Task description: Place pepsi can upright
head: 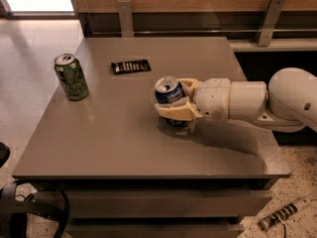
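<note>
The pepsi can [167, 89] is dark blue with a silver top and stands upright near the middle of the grey table [109, 133]. My gripper [173, 103] reaches in from the right on a white arm. Its cream fingers [176, 111] wrap around the can's body, one in front and one behind. The can's lower half is hidden by the front finger.
A green-and-black patterned can [72, 76] stands upright at the table's left side. A flat black packet [131, 66] lies at the back centre. A wooden wall with metal brackets runs behind the table. A cable lies on the floor at lower right [283, 214].
</note>
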Available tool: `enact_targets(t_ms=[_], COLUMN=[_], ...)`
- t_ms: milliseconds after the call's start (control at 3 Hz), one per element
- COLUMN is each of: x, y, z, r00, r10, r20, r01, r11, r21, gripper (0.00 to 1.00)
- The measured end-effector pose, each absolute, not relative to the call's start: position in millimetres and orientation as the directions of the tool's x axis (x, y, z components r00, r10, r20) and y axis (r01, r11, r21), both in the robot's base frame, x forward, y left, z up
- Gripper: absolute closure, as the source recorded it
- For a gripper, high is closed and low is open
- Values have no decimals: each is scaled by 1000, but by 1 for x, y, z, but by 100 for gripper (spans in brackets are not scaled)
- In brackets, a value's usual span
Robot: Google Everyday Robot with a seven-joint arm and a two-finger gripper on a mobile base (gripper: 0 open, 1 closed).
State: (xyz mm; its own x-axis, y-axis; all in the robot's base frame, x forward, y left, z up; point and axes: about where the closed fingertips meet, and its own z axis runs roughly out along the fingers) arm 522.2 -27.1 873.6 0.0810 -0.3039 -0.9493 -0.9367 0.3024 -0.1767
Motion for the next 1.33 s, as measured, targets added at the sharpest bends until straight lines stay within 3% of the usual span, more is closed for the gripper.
enact_targets(t_ms=[1333], x=[520], y=[-18], z=[875], r00=[87], r10=[-304], r20=[-949], r01=[-941], r11=[287], r21=[-178], gripper=[4])
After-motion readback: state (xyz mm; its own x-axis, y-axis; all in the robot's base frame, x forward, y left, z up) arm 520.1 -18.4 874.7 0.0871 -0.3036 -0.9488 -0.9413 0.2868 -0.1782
